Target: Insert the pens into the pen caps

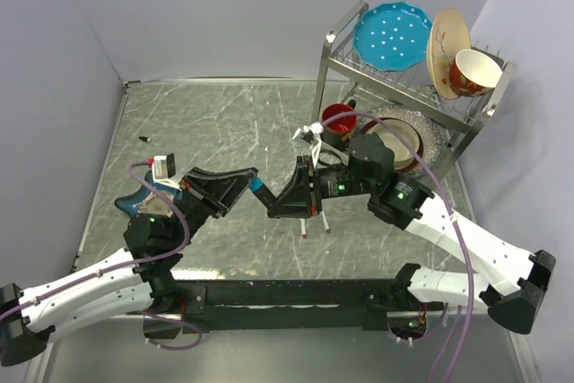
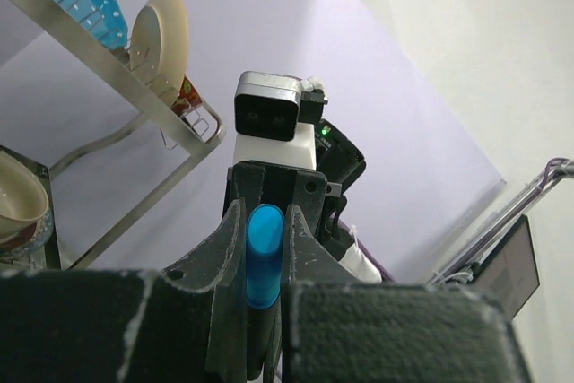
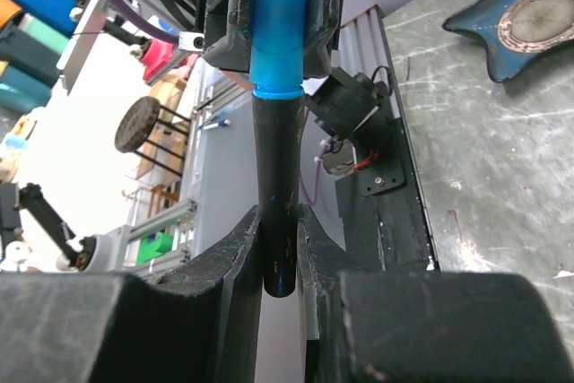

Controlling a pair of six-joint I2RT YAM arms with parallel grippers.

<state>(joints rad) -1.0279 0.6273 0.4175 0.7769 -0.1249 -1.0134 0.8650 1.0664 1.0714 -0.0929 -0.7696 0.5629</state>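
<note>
Right fingers (image 3: 244, 257): nearest the right wrist lens, closed on the rear of the black-barrelled pen (image 3: 276, 177), holding it straight so that its front end met the cap.
Blue cap (image 3: 276, 33): sat over the pen's far end, clamped between the left fingers (image 3: 224, 15). Whether it was fully seated could not be told.
Star-shaped blue dish (image 3: 529, 6): lay on the table (image 3: 502, 177) well off to one side, no hindrance.
Left wrist view: its own fingers pinched the blue cap, and the right arm's camera (image 2: 266, 105) looked straight back along the pen, suggesting the arms were set end to end for the push.
Dish rack (image 2: 99, 69): stood behind at the right, apart from the work.
Top view: both arms met over mid-table, with the blue cap bridging the gap between left and right fingers, apparently raised off the surface.
Thin white pens (image 1: 306, 226): two lay on the table just beneath the right arm, one showing a red tip, both partly hidden by it.
Small dark cap (image 1: 143, 138): lay alone near the left edge, well apart.
Obstruction: the right arm itself covered the waiting pens. The rack crowded only the far right corner.
</note>
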